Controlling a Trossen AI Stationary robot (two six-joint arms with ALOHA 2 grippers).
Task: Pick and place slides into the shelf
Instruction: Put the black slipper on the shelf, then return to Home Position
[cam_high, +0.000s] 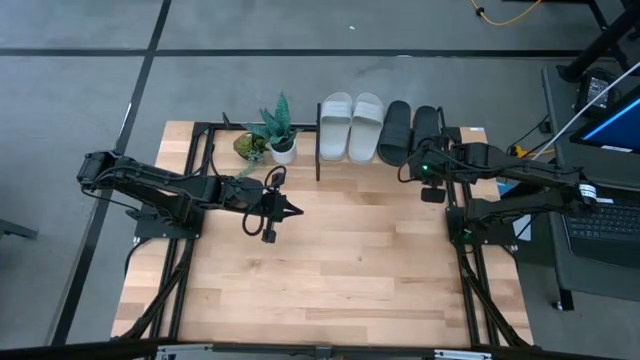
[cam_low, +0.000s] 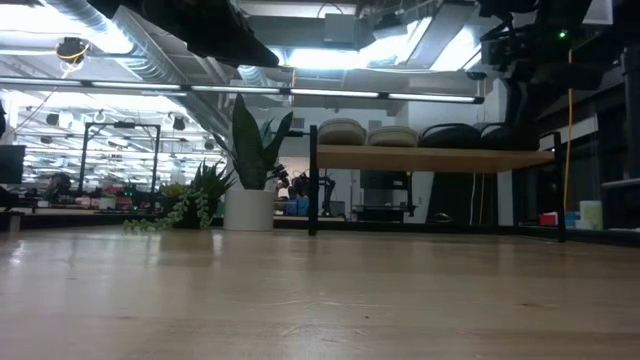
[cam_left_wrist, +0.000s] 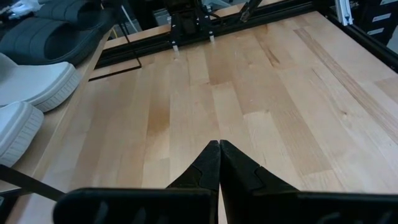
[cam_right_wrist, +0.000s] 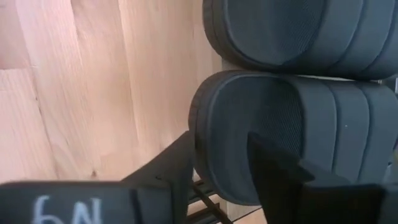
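Note:
Two pale slides (cam_high: 351, 126) and two black slides (cam_high: 410, 132) lie side by side on the shelf (cam_low: 430, 158) at the table's far edge, soles down on its top board. My right gripper (cam_right_wrist: 219, 142) is open at the near, rounded end of the rightmost black slide (cam_right_wrist: 298, 124), one finger outside its edge and one over its footbed. In the high view this gripper (cam_high: 432, 165) sits just near of that slide. My left gripper (cam_left_wrist: 219, 144) is shut with nothing in it, over the bare table left of centre (cam_high: 296, 211). My right gripper comes slanting down from the table's near right side. One finger (cam_right_wrist: 168, 165) stands beside the outer edge of the black slide's rounded end (cam_right_wrist: 202, 124) and the other finger (cam_right_wrist: 280, 171) over its footbed. I cannot tell whether either one touches it.
A potted plant (cam_high: 278, 135) and a small trailing green plant (cam_high: 248, 147) stand just left of the shelf. Black frame rails (cam_high: 185, 260) run along the table's left and right sides. The wooden tabletop (cam_high: 340, 260) stretches toward the near edge.

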